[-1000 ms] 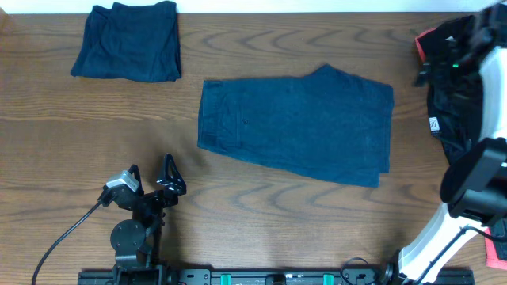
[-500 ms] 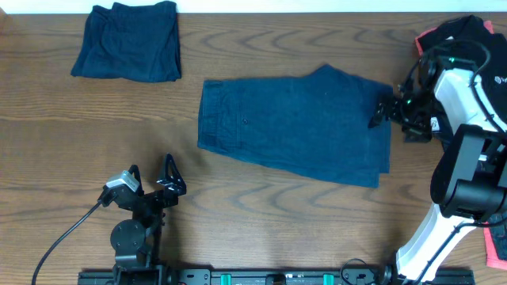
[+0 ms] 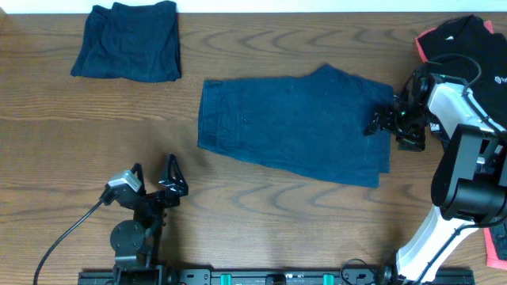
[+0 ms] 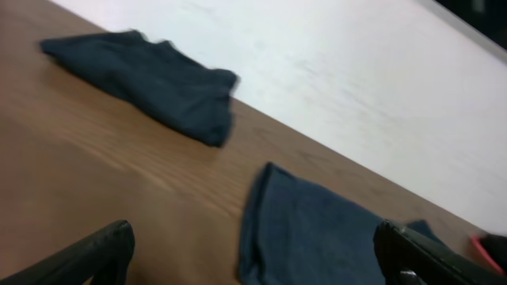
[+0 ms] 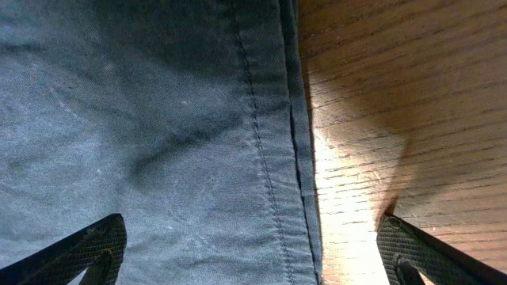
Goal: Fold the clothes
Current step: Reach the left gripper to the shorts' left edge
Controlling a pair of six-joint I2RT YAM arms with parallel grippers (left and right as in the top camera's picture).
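**Navy shorts** [image 3: 295, 124]: spread flat mid-table, waistband to the left. The right wrist view shows a wide stretch of the cloth and its stitched hem [image 5: 269, 158] lying on the wood.

**Folded navy garment** [image 3: 127, 41]: far left corner, well apart from the shorts. Its top edge is cut off by the frame, and it is blurred in the left wrist view [image 4: 150, 83].

**Black garment with coral-pink trim** [image 3: 455, 36]: far right edge, partly hidden by the right arm and cropped by the frame.

**Right gripper** [image 3: 392, 131]: jaws spread wide over the shorts' right hem, holding nothing. Whether it touches the cloth cannot be told.

**Left gripper** [image 3: 152, 174]: jaws wide apart and empty, above bare table [image 3: 317, 229] near the front left.

**Red item** [image 3: 495, 253]: a sliver at the right edge, unidentifiable.
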